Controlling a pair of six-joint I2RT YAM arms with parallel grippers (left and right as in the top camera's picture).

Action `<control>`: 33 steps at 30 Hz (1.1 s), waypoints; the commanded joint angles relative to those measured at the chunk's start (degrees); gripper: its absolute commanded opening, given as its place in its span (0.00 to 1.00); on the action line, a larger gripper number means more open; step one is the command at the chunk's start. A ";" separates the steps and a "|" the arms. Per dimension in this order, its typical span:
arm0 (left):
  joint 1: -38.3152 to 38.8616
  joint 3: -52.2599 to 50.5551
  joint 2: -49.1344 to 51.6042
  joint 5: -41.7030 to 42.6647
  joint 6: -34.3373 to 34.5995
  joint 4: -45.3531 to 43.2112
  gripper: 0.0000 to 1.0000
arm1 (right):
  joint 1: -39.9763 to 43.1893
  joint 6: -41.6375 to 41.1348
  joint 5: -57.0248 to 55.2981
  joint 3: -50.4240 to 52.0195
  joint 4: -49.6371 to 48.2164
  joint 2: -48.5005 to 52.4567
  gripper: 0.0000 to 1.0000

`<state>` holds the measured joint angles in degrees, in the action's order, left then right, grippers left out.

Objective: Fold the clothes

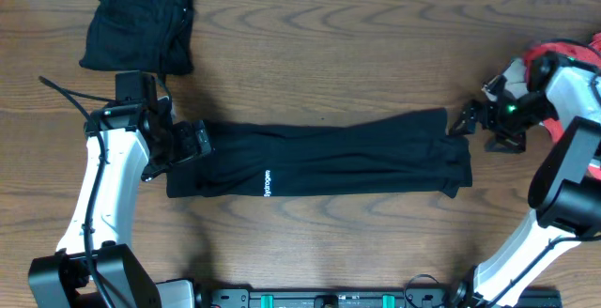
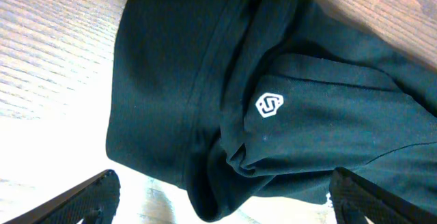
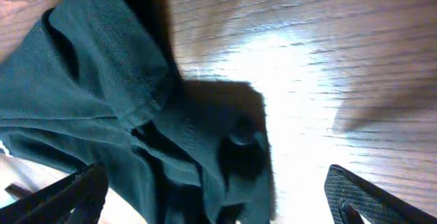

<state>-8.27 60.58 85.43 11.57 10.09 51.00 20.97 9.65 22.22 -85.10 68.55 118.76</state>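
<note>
A black garment (image 1: 319, 158) with a small white logo lies folded lengthwise into a long strip across the middle of the table. My left gripper (image 1: 192, 144) is open at its left end; the left wrist view shows the dark cloth (image 2: 225, 101) with a white emblem between the spread fingers (image 2: 218, 203). My right gripper (image 1: 467, 120) is open at the strip's right end; the right wrist view shows bunched cloth (image 3: 136, 128) between its fingers (image 3: 218, 203), with nothing gripped.
A folded black garment (image 1: 139, 22) lies at the back left of the wooden table (image 1: 376, 45). A red object (image 1: 563, 53) sits at the right edge behind the right arm.
</note>
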 commanded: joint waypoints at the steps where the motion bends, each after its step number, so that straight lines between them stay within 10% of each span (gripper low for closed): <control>1: -0.35 1.38 -0.24 -0.70 0.07 0.33 0.98 | 0.85 4.24 2.80 0.94 0.20 -1.42 0.99; 24: -0.33 1.38 -0.24 -0.70 0.09 0.61 0.98 | 1.09 5.64 10.88 14.82 -6.10 -1.42 0.98; 33: -0.33 1.38 -0.24 -0.70 0.07 0.74 0.98 | 1.14 4.04 11.26 19.19 -11.61 -1.42 0.59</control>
<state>-8.27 60.58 85.43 11.57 10.09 51.27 22.17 14.02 36.86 -67.92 58.37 115.04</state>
